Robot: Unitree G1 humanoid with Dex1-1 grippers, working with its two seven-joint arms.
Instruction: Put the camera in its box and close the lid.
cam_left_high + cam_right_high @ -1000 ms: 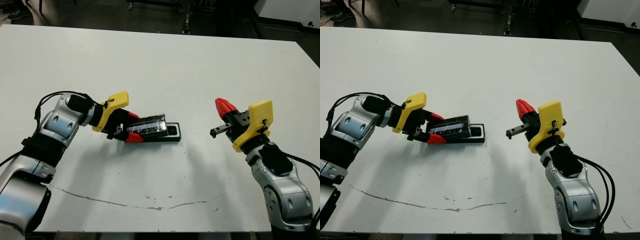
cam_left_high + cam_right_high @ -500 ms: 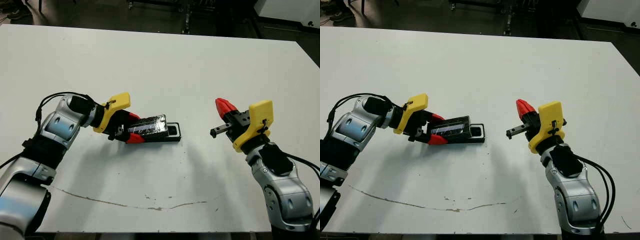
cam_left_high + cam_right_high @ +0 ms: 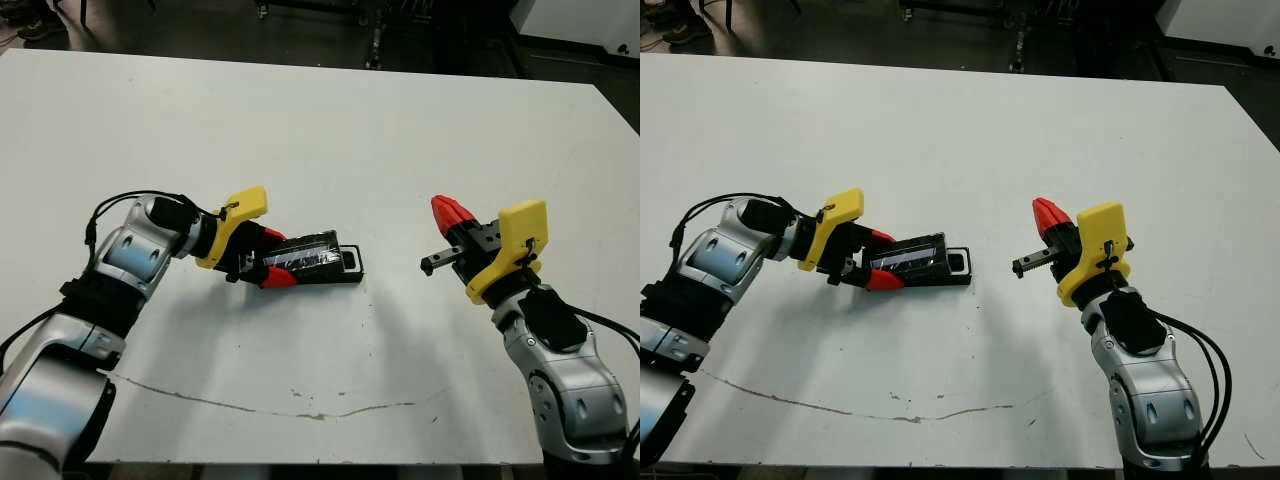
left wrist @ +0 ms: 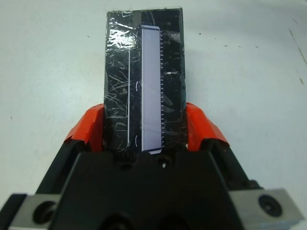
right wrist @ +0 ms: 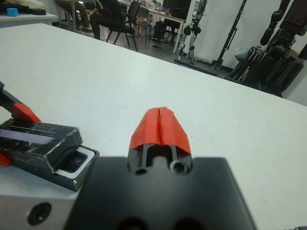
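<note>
Left gripper [image 4: 145,132]: clamps the lid [image 4: 144,81] over the box [image 3: 348,264].
Right gripper [image 5: 160,125]: closed, empty, well right.

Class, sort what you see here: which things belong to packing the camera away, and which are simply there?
Part of the job:
lid, held by the left gripper
box, partly under the lid

Simply there:
right gripper, shut and holding nothing
brown streak on the table

path between my grippers: bare table [image 3: 330,130] | only obstacle: lid [image 3: 305,255] and box [image 3: 345,268] by my left gripper [image 3: 270,258]
</note>
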